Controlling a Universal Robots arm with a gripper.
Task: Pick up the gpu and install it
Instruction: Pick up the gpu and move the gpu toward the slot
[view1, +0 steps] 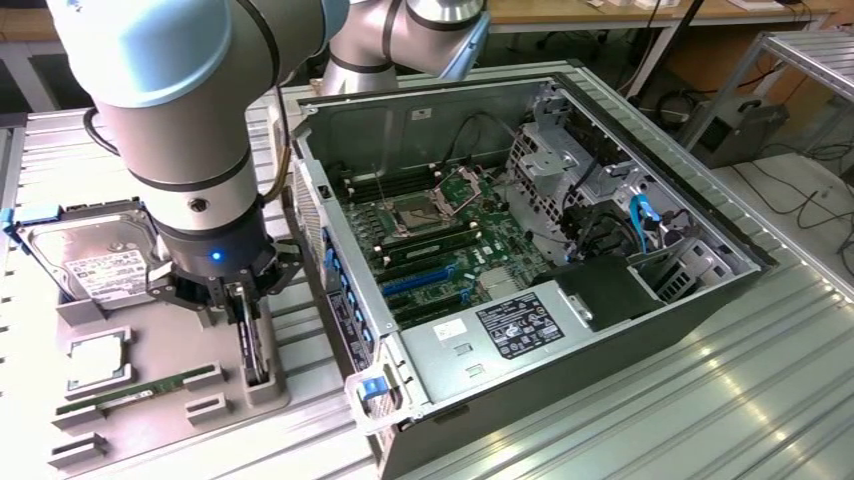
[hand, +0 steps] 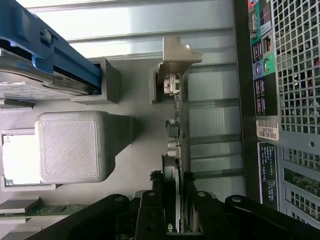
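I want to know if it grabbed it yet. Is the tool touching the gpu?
Cannot tell. In the wrist view the tool straddles the gpu very closely, but neither contact nor a gap shows plainly.

An open computer case (view1: 587, 390) shows its motherboard (view1: 447, 245) and power supply (view1: 527, 325); at the exterior view's left a grey holder (view1: 160, 338) carries a hard drive (view1: 100, 258) and RAM stick (view1: 140, 388).

I can't read any text for certain from here. The hard drive label (view1: 104, 268) and the power supply label (view1: 527, 325) carry print too fine to read. A barcode sticker (hand: 267, 129) on the computer case (hand: 300, 75) shows characters I can't make out.
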